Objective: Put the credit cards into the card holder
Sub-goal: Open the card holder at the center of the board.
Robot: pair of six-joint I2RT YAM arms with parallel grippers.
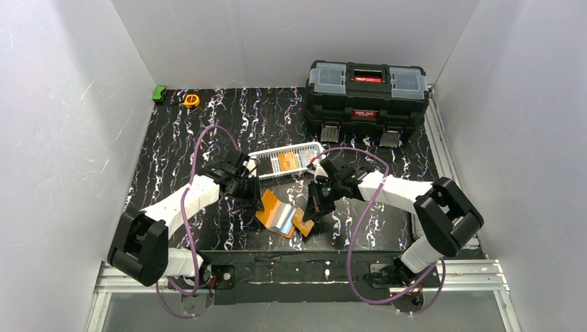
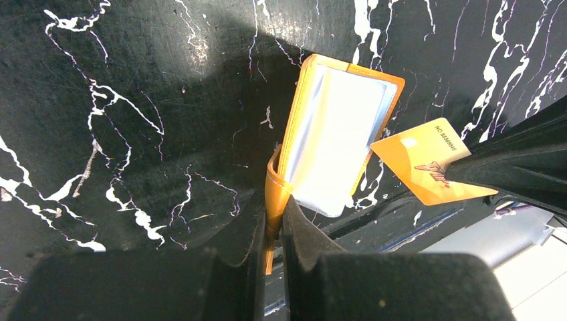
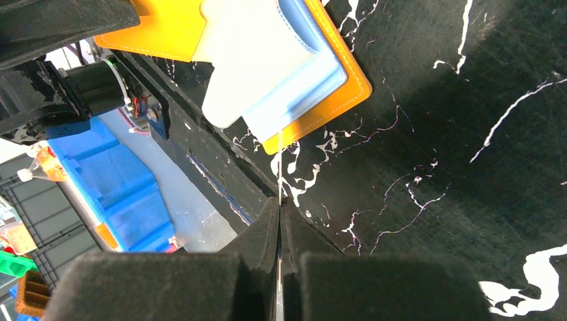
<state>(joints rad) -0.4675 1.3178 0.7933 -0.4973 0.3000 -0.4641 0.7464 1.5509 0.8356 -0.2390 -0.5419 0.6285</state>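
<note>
One card holder (image 2: 334,127) lies open with its clear pockets up, at the middle of the tabletop (image 1: 180,138), toward the near edge.

Your left gripper (image 2: 273,214) is narrow, pinched on the holder's orange edge at its near end. Your right gripper (image 3: 281,207) is clamped thin on one orange card (image 2: 421,167), which shows edge-on in its own wrist view. A corner of that card sits right at the holder's long side. You can't tell if they touch.

- **Cards counted:** one for certain, the held one.
- **Basket:** one white basket (image 1: 304,146) at the tabletop's centre, just beyond the holder. It has something orange inside, too small to count.
- **Far right corner:** one black toolbox (image 1: 367,93).
- **Far left corner:** one tape measure (image 1: 191,100) and one small green item (image 1: 160,93).
</note>
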